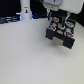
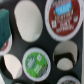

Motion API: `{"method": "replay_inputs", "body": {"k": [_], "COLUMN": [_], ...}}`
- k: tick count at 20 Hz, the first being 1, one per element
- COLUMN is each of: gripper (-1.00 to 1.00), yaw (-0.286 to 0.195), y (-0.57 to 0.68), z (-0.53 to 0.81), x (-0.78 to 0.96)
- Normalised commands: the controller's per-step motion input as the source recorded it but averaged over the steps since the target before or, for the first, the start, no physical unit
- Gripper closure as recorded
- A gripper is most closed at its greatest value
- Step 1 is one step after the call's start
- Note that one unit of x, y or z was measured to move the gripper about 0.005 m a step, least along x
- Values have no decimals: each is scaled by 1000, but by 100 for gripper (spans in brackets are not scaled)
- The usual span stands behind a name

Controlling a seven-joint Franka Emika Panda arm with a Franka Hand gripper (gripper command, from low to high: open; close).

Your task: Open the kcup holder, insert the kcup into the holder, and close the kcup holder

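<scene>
Kcup holder (image 1: 60,34) sits open toward the exterior view's right; pale bench (image 1: 30,60) lies bare nearby. End effector state: cannot tell, fingertips hidden.

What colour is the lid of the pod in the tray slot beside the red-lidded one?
Green, with white print. The pod shows best in the wrist view, seated in the black tray.

Desk (image 1: 25,55) wide and bare in front of kcup holder (image 1: 60,40). Robot arm (image 1: 56,9) hangs right over open tray. In wrist view, round slots (image 2: 27,19) free; red-lidded pod (image 2: 63,16) and green-lidded pod (image 2: 36,62) fill others.
</scene>
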Motion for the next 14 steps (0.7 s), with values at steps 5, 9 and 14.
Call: {"method": "replay_inputs", "body": {"k": [5,9,14], "gripper": [-100,-100,-100], "yaw": [30,63,68], "y": [-314,-147,-34], "z": [179,114,-18], "x": [737,623,740]}}
